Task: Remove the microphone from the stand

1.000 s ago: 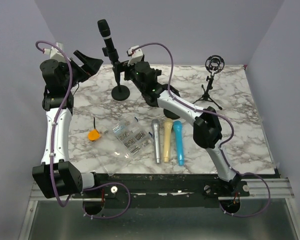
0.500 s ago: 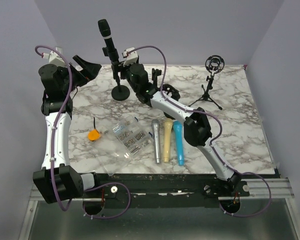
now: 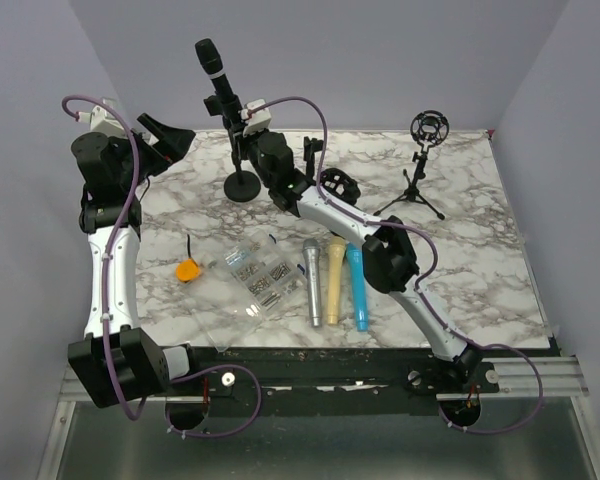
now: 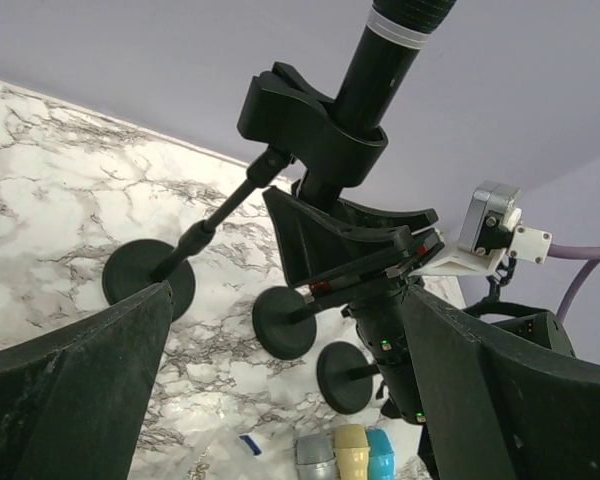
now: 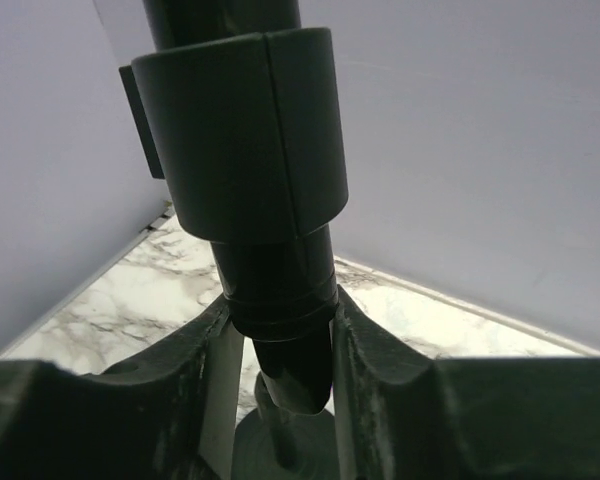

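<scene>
Top view, microphone (image 3: pixel 212 72): slim black cylinder with a pale ring below its rounded head, standing tilted in the stand at the far side of the table.
Top view, stand (image 3: pixel 242 185): thin black rod on a flat round base.
Top view, table (image 3: pixel 460 230): glossy white marble pattern with grey veins.
Top view, right gripper (image 3: pixel 238 125): at the microphone's lower part.
Top view, left gripper (image 3: pixel 168 135): left of the stand, apart from it.
Left wrist, left gripper (image 4: pixel 290 400): rough matt black fingers spread wide, holding nothing.
Left wrist, clip (image 4: pixel 310 125): smooth black plastic collar wrapped around the microphone.
Right wrist, right gripper (image 5: pixel 280 350): closed, with dark grainy fingers pressed against both sides of the microphone's narrow lower end, just below the clip.
Right wrist, microphone (image 5: pixel 280 300): smooth, dark, stepped round barrel.
</scene>
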Available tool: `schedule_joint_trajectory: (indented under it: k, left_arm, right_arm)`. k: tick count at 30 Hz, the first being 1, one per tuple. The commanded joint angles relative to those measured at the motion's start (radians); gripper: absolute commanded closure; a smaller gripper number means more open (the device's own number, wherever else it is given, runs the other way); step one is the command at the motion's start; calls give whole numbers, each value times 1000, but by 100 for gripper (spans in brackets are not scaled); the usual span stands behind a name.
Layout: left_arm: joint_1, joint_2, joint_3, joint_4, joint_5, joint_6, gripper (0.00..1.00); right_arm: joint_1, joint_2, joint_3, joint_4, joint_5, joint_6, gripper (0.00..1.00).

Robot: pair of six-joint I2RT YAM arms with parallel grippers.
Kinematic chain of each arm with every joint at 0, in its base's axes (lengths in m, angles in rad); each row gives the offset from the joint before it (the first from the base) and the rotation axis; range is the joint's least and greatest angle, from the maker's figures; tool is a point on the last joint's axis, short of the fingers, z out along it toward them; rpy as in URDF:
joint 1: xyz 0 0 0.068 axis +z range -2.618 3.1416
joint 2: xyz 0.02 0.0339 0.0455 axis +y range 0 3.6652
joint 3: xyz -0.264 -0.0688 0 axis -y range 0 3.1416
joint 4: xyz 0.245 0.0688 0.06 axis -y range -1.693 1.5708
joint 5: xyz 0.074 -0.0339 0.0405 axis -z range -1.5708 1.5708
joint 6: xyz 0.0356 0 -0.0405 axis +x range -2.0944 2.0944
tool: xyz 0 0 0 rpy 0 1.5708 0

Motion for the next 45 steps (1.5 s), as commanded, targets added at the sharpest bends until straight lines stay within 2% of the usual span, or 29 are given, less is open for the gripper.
schedule_joint_trajectory:
  k: [1, 6, 9, 12, 20, 25, 31, 35, 41, 45]
  left_arm:
    - [21, -17, -10, 31, 27, 0, 6]
    - [32, -13, -16, 36, 36, -5, 6]
    - [41, -3, -33, 94, 65, -21, 6]
    - [47, 7, -52, 155, 98, -24, 6]
    - [61, 63, -91, 346, 189, -88, 10]
    - [60, 171, -64, 556, 300, -172, 11]
    - [35, 332, -48, 1017, 410, -283, 12]
    - [14, 407, -16, 1112, 408, -239, 9]
    - [-81, 476, -5, 1135, 392, -33, 1]
    - [-128, 574, -7, 1326, 381, 23, 1]
  right_arm:
    - [6, 29, 37, 63, 24, -42, 67]
    - [5, 20, 21, 80, 12, -74, 81]
    - [3, -6, -13, 85, -42, -106, 88]
    - [-13, -40, -37, 44, -128, -86, 99]
    - [-96, -155, -128, -45, -461, -19, 99]
    - [-170, -197, -155, -75, -686, 40, 99]
    - [-235, -164, -80, -114, -944, 117, 99]
    - [-272, -140, -53, -117, -1078, 157, 99]
    - [-295, -130, -47, -140, -1163, 148, 99]
    - [-308, -108, -20, -156, -1207, 156, 99]
